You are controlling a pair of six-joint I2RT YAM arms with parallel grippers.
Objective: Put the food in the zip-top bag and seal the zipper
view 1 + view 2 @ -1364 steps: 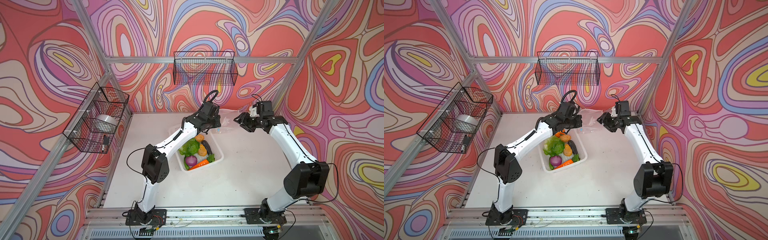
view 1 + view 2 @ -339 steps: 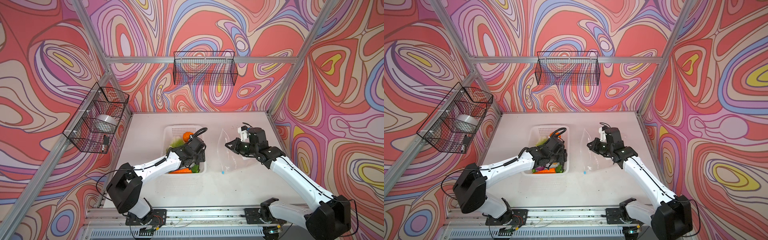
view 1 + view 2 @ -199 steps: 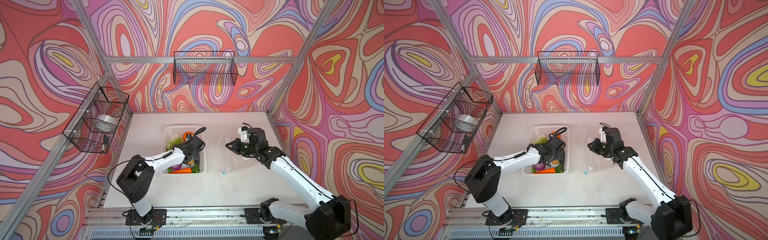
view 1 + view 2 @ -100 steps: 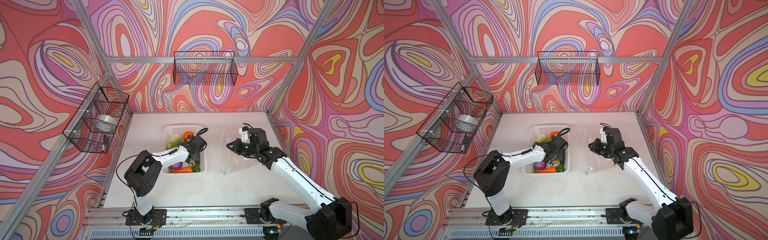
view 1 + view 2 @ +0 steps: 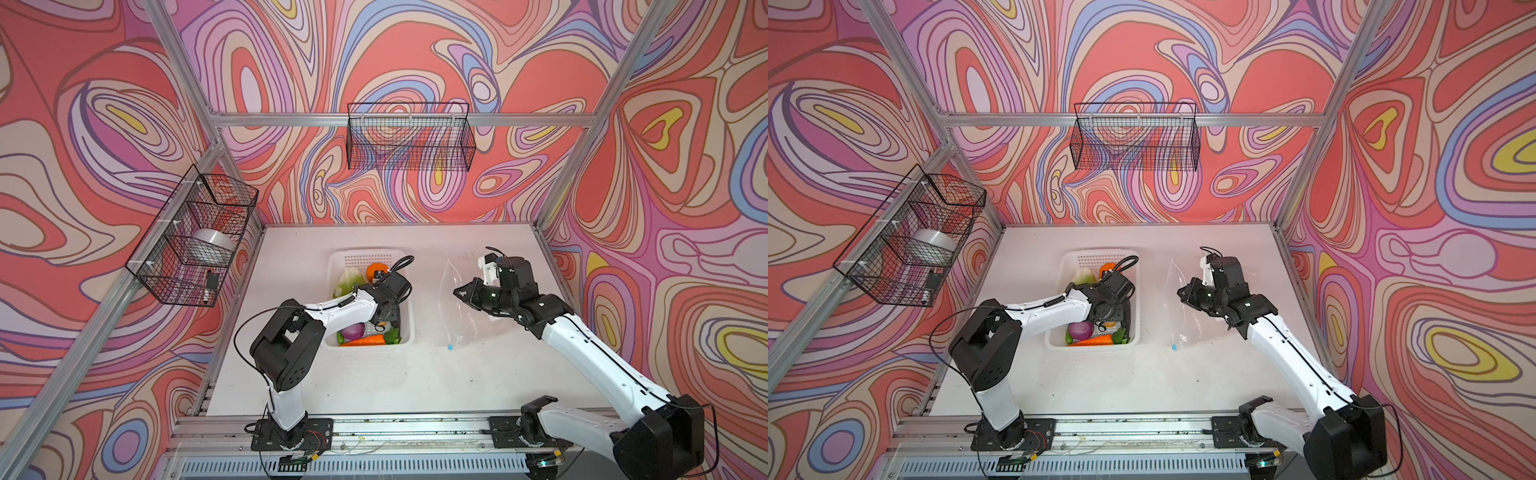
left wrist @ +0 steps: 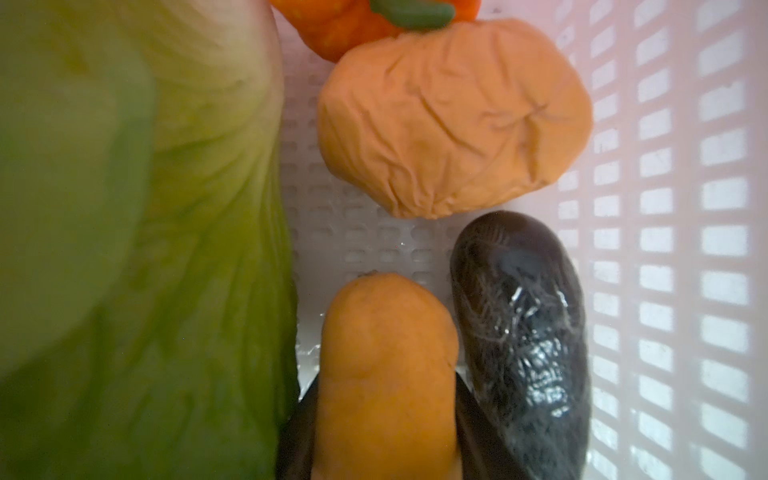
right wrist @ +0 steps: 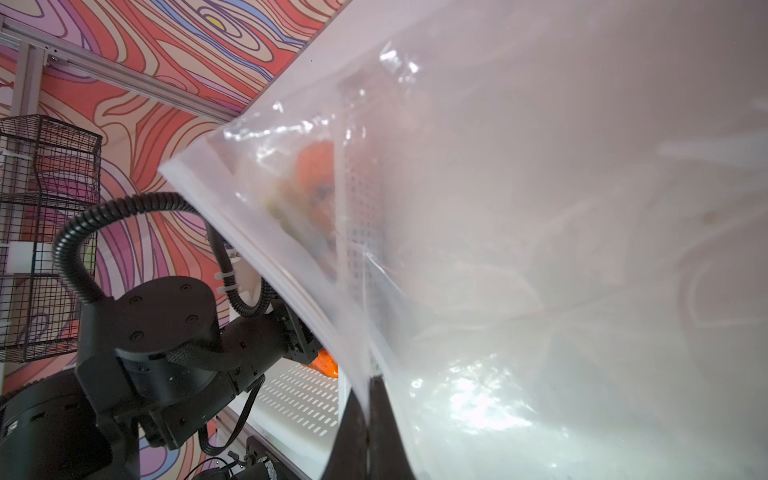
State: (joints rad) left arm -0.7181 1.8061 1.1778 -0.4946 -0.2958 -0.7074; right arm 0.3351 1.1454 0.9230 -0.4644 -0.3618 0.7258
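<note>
I am clamping my left gripper (image 6: 384, 419) on the tan potato (image 6: 386, 332) for lift-out. My right gripper (image 7: 368, 432) is pinching the zip-top bag (image 7: 540, 208) edge, holding it up for loading

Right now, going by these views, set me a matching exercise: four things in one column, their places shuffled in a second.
Things:
1. potato
2. bag
3. onion
4. pumpkin

Places:
A. far end of the basket
B. pinched in the right gripper
C. between the fingers of the left gripper
D. near end of the basket, beside the carrot

Pairs: 1-C, 2-B, 3-D, 4-A
</note>
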